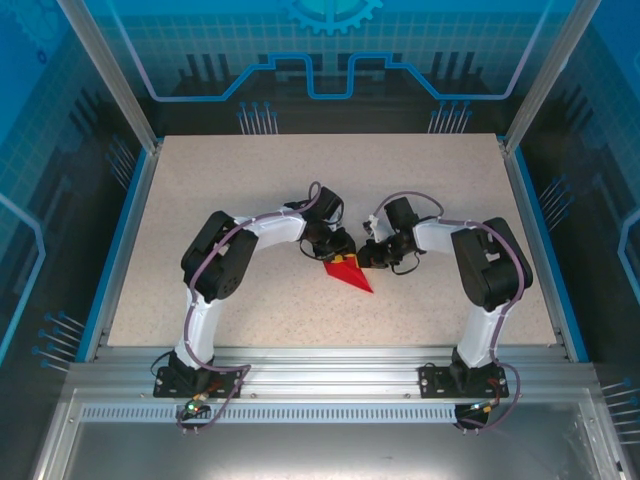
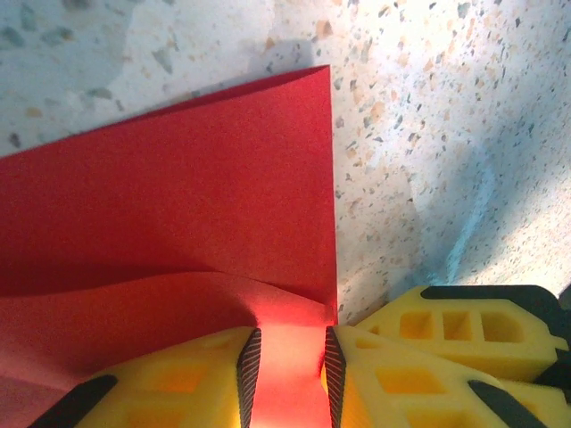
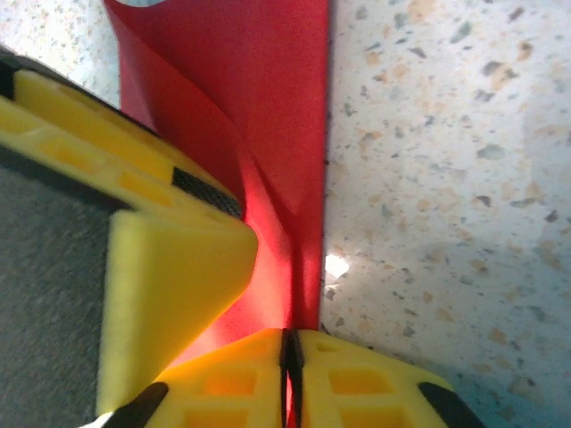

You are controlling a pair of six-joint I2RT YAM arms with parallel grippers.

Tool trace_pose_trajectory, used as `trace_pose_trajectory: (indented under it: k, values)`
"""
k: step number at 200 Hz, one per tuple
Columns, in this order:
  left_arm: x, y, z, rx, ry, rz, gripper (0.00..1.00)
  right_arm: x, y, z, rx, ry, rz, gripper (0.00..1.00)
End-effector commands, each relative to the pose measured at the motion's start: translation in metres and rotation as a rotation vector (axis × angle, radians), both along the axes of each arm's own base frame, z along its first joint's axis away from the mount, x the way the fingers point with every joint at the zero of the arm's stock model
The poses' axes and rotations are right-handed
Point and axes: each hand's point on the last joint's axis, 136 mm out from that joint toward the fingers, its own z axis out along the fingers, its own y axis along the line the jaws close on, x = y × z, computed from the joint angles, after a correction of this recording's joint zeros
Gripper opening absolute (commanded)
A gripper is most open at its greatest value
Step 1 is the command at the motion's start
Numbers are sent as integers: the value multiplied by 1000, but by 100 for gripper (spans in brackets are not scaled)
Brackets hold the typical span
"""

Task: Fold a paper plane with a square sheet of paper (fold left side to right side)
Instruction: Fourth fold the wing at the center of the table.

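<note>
The red sheet of paper [image 1: 349, 273] lies mid-table, folded into a wedge that points toward the near right. Both grippers meet at its far end. My left gripper [image 1: 340, 250] stands over that end. In the left wrist view its yellow fingers [image 2: 205, 374] are a little apart, so the gripper [image 2: 287, 343] is open, with a raised flap of the paper [image 2: 178, 205] running into the gap. My right gripper [image 1: 367, 257] comes in from the right. Its jaws [image 3: 290, 337] are pressed together on the paper's straight edge [image 3: 299, 178], with a sliver of red between the pads.
The speckled table [image 1: 250, 180] is bare around the paper. A blue rim [image 1: 118, 240] and metal posts border it. The arm bases sit on the rail at the near edge [image 1: 320, 365]. The two grippers almost touch; the left one's finger [image 3: 169, 267] crowds the right wrist view.
</note>
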Motion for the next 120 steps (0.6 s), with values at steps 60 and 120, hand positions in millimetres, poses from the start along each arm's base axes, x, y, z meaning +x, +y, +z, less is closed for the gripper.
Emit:
trace_pose_trajectory:
  k: [60,120]
  values:
    - [-19,25,-36,112,84,35,31,-30,-9,48,31,-32,-18,31]
    - [-18,23,-32,105,73,30,31,-61,18,41,129,71,55,29]
